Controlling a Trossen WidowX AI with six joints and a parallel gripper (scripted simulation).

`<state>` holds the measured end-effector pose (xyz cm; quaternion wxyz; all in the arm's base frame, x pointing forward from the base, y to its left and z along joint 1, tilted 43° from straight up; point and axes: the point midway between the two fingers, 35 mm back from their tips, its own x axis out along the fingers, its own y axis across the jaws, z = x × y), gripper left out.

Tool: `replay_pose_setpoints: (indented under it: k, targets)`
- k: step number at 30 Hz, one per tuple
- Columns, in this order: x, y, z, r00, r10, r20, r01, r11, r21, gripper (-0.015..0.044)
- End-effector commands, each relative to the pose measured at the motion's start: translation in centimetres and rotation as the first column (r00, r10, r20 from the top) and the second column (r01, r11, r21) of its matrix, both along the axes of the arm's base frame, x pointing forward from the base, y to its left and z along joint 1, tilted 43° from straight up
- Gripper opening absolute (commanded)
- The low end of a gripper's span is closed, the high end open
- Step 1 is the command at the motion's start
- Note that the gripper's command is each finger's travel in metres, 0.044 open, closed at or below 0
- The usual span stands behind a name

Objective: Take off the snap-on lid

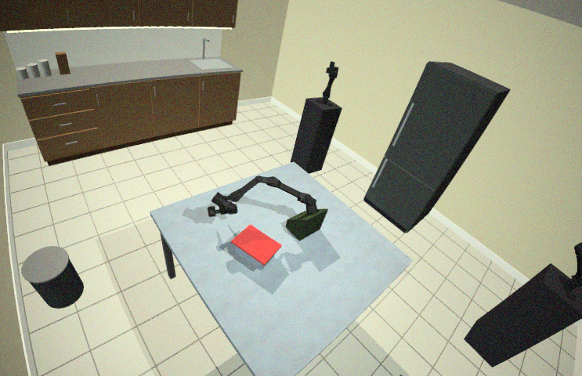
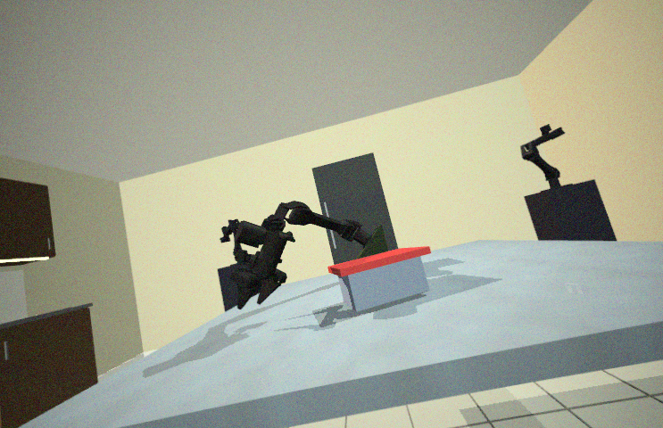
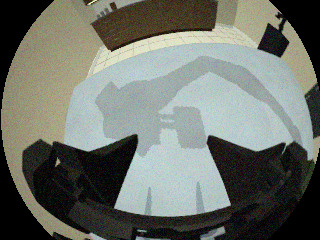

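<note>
Tool — wide open, holding nothing | red lid — on box

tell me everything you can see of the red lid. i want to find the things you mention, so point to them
The red lid (image 1: pixel 256 244) (image 2: pixel 379 260) is a plain, flat rectangle with a shallow rim, plastic-looking. It sits level-looking, right side up, on the pale storage box (image 2: pixel 388 283), overhanging its walls slightly. The open gripper (image 2: pixel 251 301) (image 3: pixel 174 139) is clear of it. Whether it is fully snapped down, I can't tell.
</note>
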<state>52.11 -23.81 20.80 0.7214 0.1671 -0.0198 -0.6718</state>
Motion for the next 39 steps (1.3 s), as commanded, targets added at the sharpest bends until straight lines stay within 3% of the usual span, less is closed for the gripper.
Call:
replay_pose_setpoints:
  k: [1, 6, 10, 16, 26, 39]
  targets:
    - [0.0, 0.2, 0.2, 1.000, 0.002, 0.001, -0.002, 1.000, 0.000, 0.0374]
    - [-0.3, 5.5, 5.6, 0.999, 0.034, 0.036, -0.034, 0.999, -0.010, 0.0242]
    - [-1.3, 8.8, 9.1, 0.995, 0.038, 0.087, -0.036, 0.999, -0.030, 0.0235]
    - [-1.0, 10.0, 8.9, 0.994, 0.064, 0.093, -0.061, 0.998, -0.027, 0.0235]
    - [-2.6, 14.8, 6.2, 0.958, 0.274, 0.086, -0.282, 0.953, 0.107, 0.0235]
    - [-7.9, 21.0, 0.7, 0.837, 0.536, 0.107, -0.543, 0.794, 0.272, 0.0235]
